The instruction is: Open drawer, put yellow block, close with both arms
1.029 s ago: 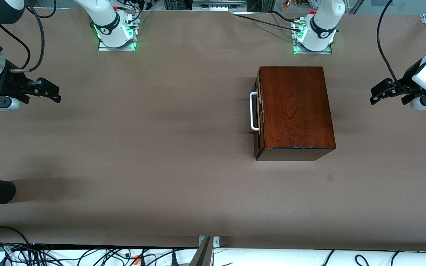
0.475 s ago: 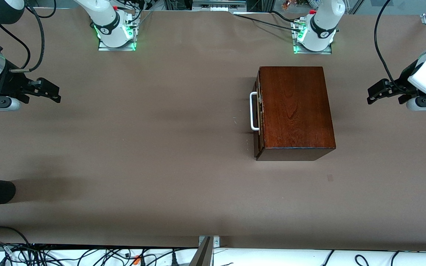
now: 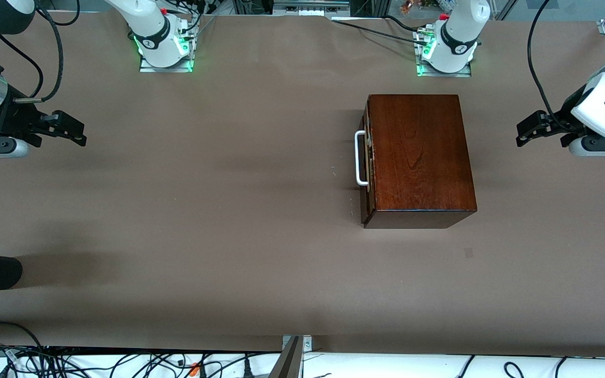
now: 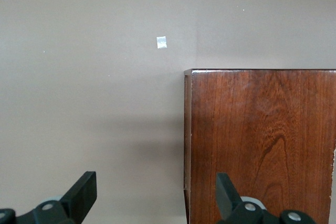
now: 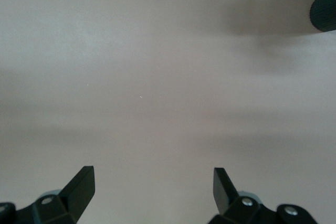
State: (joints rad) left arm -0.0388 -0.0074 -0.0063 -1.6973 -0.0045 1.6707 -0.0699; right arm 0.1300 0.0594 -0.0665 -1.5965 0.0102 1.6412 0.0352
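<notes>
Brown table (image 3: 229, 210) holds the shut drawer (image 3: 368, 163); both grippers, left (image 3: 529, 133) and right (image 3: 71, 132), hover with fingers spread.

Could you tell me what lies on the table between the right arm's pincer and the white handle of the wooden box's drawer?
Only bare brown table: in the front view nothing sits between the open right pincer and the drawer's white U-shaped bar handle.

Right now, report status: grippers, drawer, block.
Left gripper open, right gripper open, both empty at table ends. Drawer shut in box. Yellow block not in view. Nothing blocking handle.
</notes>
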